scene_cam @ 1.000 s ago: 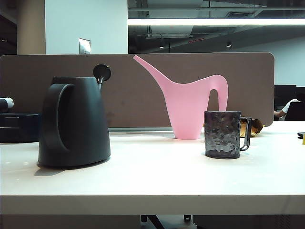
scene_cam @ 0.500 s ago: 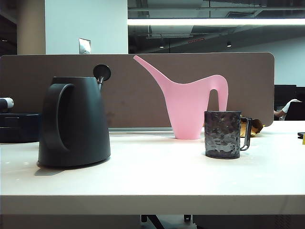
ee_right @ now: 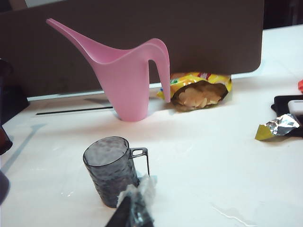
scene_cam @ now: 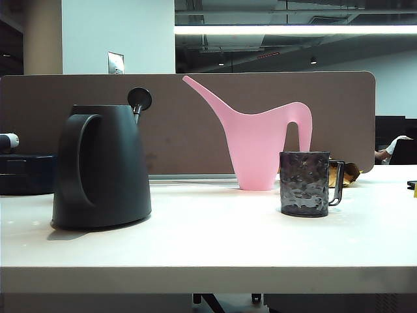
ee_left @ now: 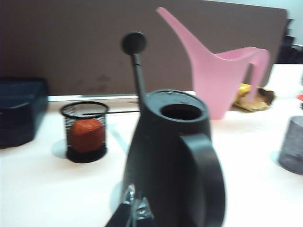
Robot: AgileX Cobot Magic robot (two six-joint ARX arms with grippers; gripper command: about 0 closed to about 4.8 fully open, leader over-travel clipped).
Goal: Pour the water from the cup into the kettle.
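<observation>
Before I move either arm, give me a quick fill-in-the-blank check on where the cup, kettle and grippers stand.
1. In the exterior view the cup stands to the ____ of the kettle.
2. The watering can behind the cup is ____ in colour.
3. The right gripper sits well back from the cup, its jaws ____.
4. The left gripper sits close by the ____.

Missing words: right; pink; shut; kettle

kettle [scene_cam: 101, 166]: matt black, smooth
cup [scene_cam: 304, 183]: smoky-grey translucent, dimpled, glossy
watering can [scene_cam: 260, 140]: pink plastic, smooth
table [scene_cam: 215, 244]: pale, smooth, faint sheen
basket [ee_left: 85, 131]: black wire mesh
wrapper [ee_right: 279, 126]: crinkled shiny foil
</observation>
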